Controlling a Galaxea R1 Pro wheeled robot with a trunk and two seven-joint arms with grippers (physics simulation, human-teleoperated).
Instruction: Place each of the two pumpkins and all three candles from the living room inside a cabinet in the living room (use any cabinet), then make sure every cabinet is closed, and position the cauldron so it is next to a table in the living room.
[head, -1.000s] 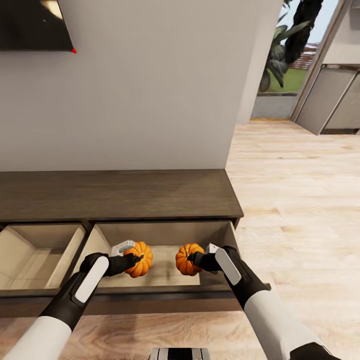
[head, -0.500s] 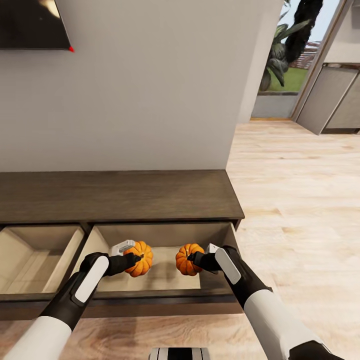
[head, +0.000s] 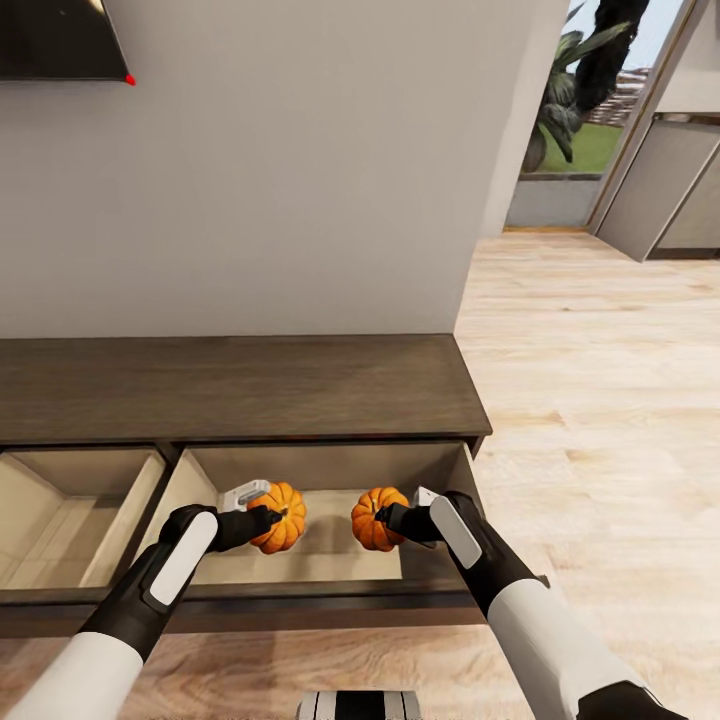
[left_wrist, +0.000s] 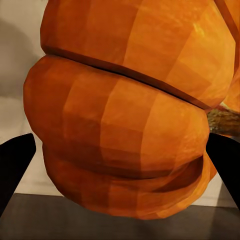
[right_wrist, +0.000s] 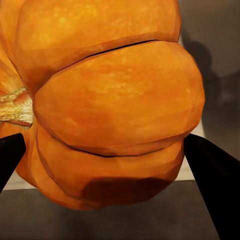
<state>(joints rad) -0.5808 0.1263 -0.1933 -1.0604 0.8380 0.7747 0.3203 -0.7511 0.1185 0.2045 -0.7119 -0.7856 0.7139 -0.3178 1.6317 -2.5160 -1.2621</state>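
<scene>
Grippers: two; left gripper (head: 268, 519) and right gripper (head: 384, 518) are each clenched on a pumpkin.
Pumpkins: two, left pumpkin (head: 280, 517) and right pumpkin (head: 371, 518), held lower centre over the open drawer (head: 310, 565).
Open drawers: two, in one cabinet (head: 240, 385).

The long dark-brown cabinet (head: 240, 385) stands against the grey wall (head: 300, 180) on the pale wood floor (head: 600, 400), its right end near the wall's corner. Its flat top is bare. Two drawers are pulled out along its front edge: the left drawer (head: 70, 505) and the right drawer (head: 320, 470), both showing light tan insides.
</scene>
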